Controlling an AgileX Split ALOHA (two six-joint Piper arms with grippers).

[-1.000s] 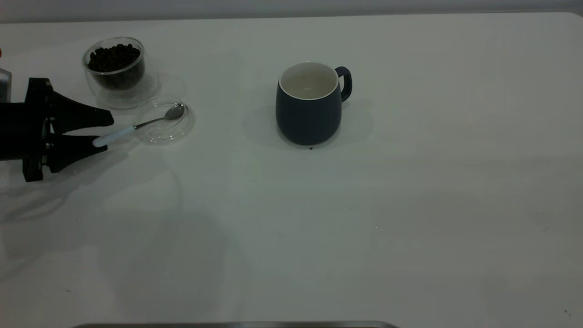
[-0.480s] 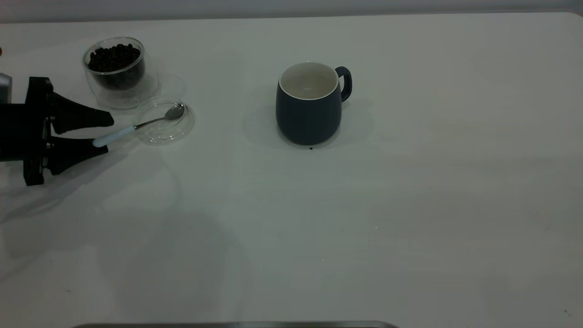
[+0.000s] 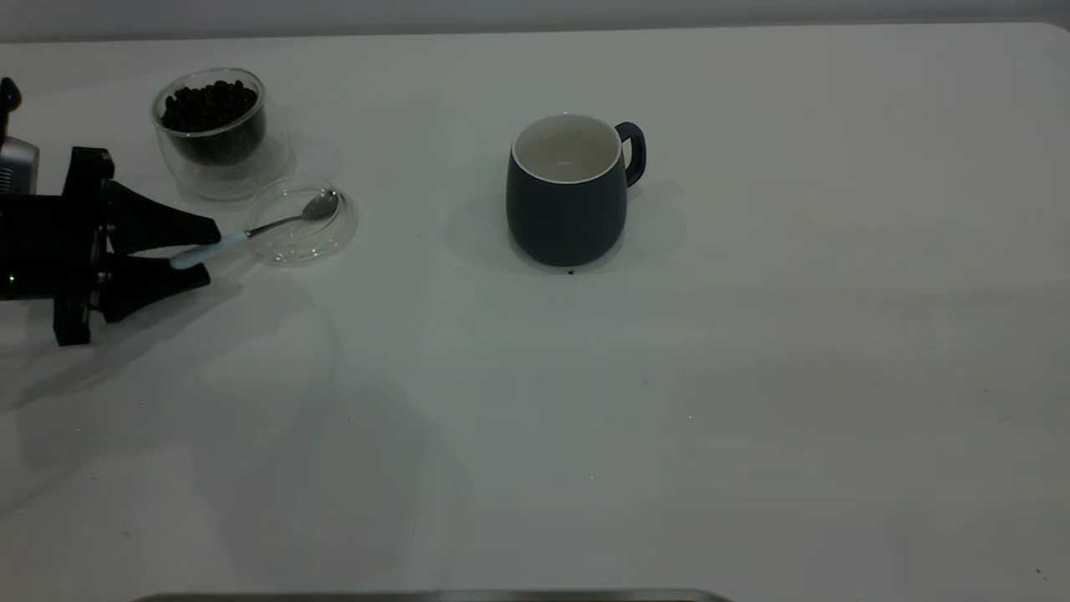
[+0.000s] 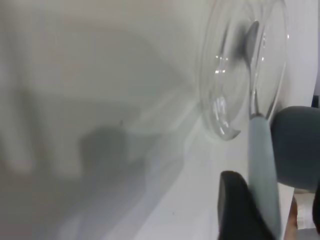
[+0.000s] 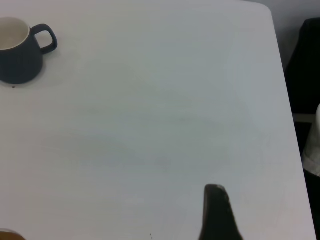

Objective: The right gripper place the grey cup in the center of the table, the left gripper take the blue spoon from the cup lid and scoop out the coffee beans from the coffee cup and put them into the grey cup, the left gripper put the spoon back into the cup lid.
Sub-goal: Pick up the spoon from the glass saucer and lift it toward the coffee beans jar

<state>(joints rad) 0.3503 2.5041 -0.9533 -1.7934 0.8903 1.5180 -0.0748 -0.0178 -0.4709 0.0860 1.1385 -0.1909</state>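
While the blue spoon (image 3: 251, 231) is lying with its bowl in the cup lid (image 3: 303, 220) and its pale handle sticking out over the rim, the left gripper (image 3: 205, 251) is bracketing that handle – jaws parted, not yet clenched. Just behind, the coffee cup (image 3: 215, 127) is holding the coffee beans (image 3: 207, 104). The grey cup (image 3: 568, 189) is standing mid-tabletop (image 3: 752, 376), well apart – the right gripper (image 5: 217, 215) is hanging back, its jaws' state untellable.

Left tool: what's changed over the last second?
The left tool has slid a little toward the lid, and its fingers have narrowed around the spoon handle, not yet clamped. Spoon bowl still in the lid; mug, glass cup and beans unmoved.
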